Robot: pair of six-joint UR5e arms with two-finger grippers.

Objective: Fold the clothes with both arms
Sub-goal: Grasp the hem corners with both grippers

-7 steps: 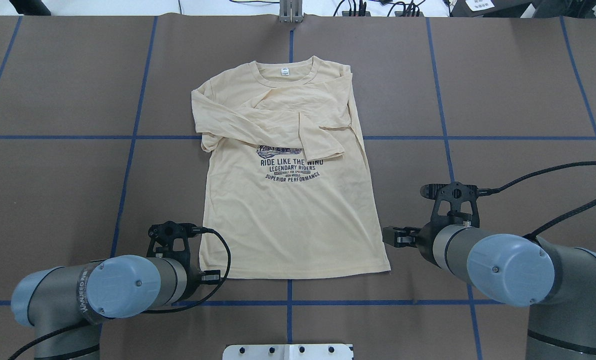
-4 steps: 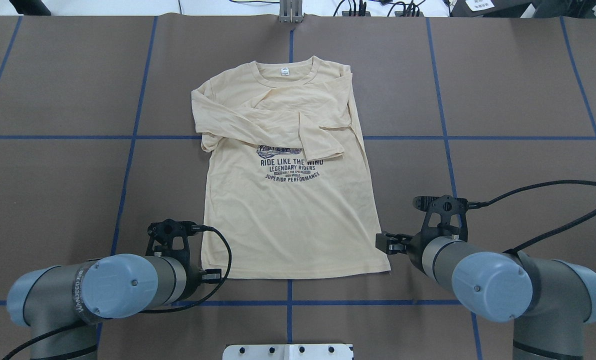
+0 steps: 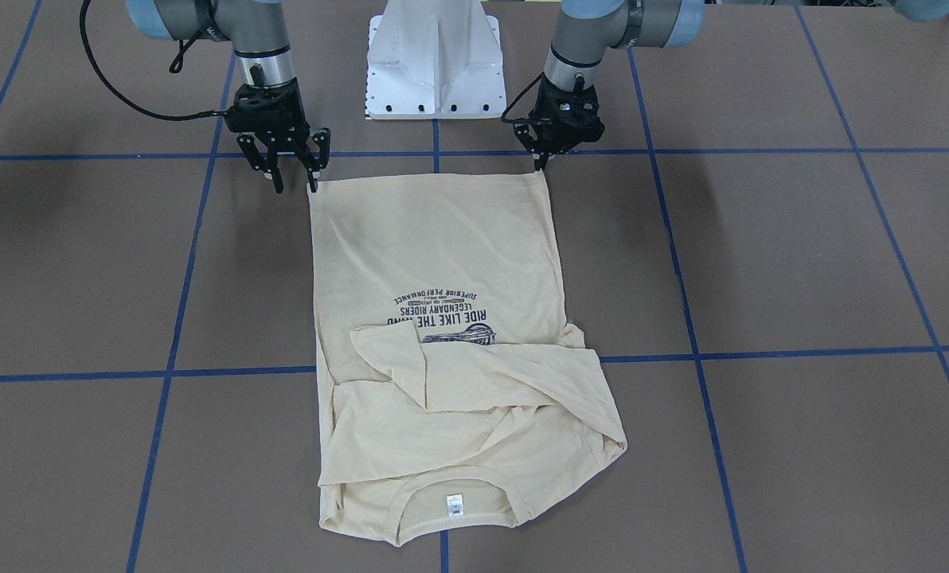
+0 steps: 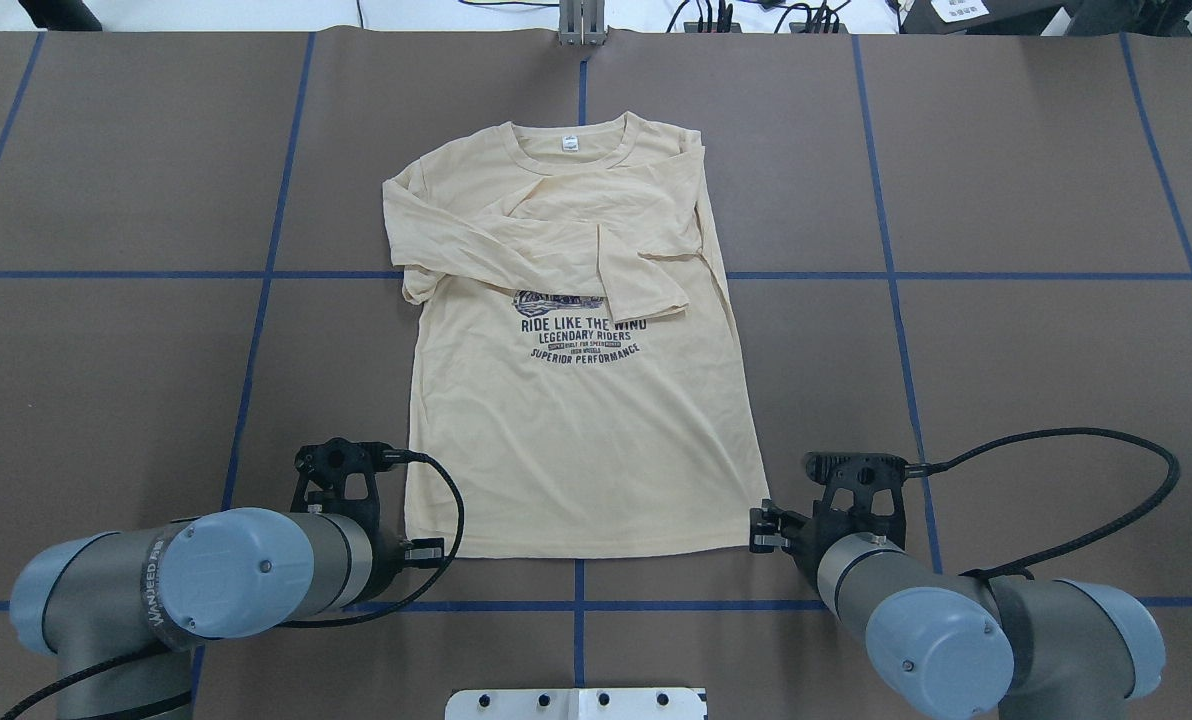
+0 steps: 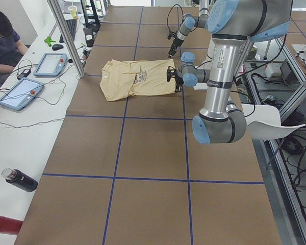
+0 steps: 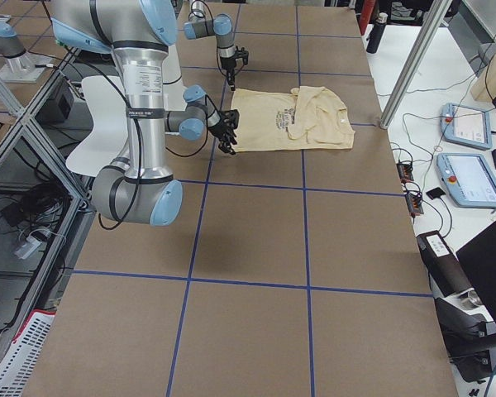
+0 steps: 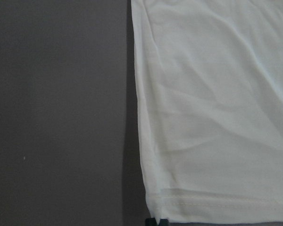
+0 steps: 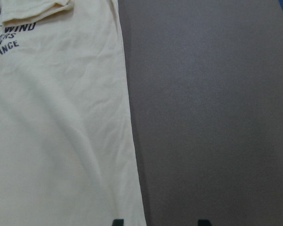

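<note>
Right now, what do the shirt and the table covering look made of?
The T-shirt: thin matte knit, likely cotton jersey; soft wrinkles and a stitched hem show. The table covering: matte brown sheet, perhaps paper or card, lying flat, marked with blue tape lines.

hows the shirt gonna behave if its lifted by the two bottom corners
Probably floppy: the T-shirt lies flat with soft wrinkles, so the hem between the corners would likely sag. It looks thin and light, so it should lift easily. The sleeves folded loose across the chest may slide off when it's raised.
</note>
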